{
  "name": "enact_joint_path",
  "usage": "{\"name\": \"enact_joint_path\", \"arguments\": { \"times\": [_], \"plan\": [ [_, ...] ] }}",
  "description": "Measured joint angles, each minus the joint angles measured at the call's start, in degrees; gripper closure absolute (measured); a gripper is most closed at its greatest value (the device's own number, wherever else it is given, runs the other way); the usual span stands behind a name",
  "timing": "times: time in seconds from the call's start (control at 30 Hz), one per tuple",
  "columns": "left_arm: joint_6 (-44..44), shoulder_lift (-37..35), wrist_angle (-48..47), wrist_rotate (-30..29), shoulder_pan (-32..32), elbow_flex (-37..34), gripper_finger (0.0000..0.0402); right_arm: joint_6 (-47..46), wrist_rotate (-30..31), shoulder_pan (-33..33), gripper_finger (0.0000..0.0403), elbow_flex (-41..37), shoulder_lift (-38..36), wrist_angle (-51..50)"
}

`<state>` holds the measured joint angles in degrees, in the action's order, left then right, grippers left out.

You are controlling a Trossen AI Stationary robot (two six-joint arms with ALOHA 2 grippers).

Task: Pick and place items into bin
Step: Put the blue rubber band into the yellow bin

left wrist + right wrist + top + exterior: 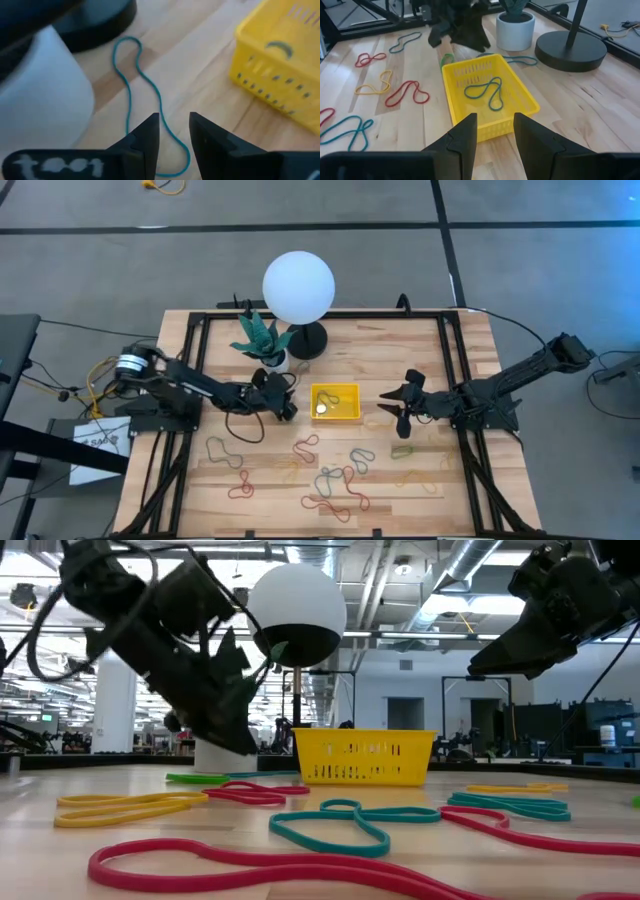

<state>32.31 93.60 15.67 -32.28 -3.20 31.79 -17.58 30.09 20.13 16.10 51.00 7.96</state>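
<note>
Left gripper (285, 402) sits low just off the bin's (349, 416) left wall, near the white plant pot (277, 360). Fingers parted a little, nothing between them. In the left wrist view a teal band (145, 95) lies flat on the wood directly ahead of the fingertips, running from the lamp base (306, 340) back toward the gripper; that looks like the next pick.

Right gripper (400, 408) hovers off the bin's right side, jaws apart and empty, pointed at the bin. One teal loop (487, 91) is already inside, lying on the floor of the tray.

The rest of the rubber bands (335, 480) are scattered over the front half of the bench: red, green, yellow, orange, some overlapping each other, a few toward the right edge near the right arm.

Handling, my read:
- Bands are near weightless, thin and fully floppy. No stiffness, they'll drape and swing once lifted.
- They lie flush on the wood, so fingertips need to reach the surface and pinch one strand, ideally at a narrow waist or the end of a loop.
- Rubber grips well, slip is unlikely; snagging a neighbour where loops cross is the bigger risk.
- Bin is light and shallow, a nudge could shift it.
- Release low over the tray so the loop doesn't hang on the rim.
</note>
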Motion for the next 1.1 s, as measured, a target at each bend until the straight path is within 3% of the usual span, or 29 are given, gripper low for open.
{"name": "enact_joint_path", "arguments": {
  "times": [0.17,0.33,0.9,1.1],
  "plan": [
    [2.5,5.7,1.2,-3.3,0.5,0.5,0.0303,0.0,0.0,0.0,0.0281,0.0,0.0,0.0],
    [4.4,6.8,1.3,-5.2,0.4,0.6,0.0303,0.0,0.0,0.0,0.0281,0.0,0.0,-0.2],
    [5.3,6.9,4.5,-0.7,-0.1,0.5,0.0304,0.0,-0.1,0.0,0.0281,0.0,0.0,-0.9],
    [9.0,6.7,0.2,-0.4,-0.1,0.7,0.0314,0.0,-0.1,0.0,0.0281,0.0,0.0,-0.9]
  ]
}}
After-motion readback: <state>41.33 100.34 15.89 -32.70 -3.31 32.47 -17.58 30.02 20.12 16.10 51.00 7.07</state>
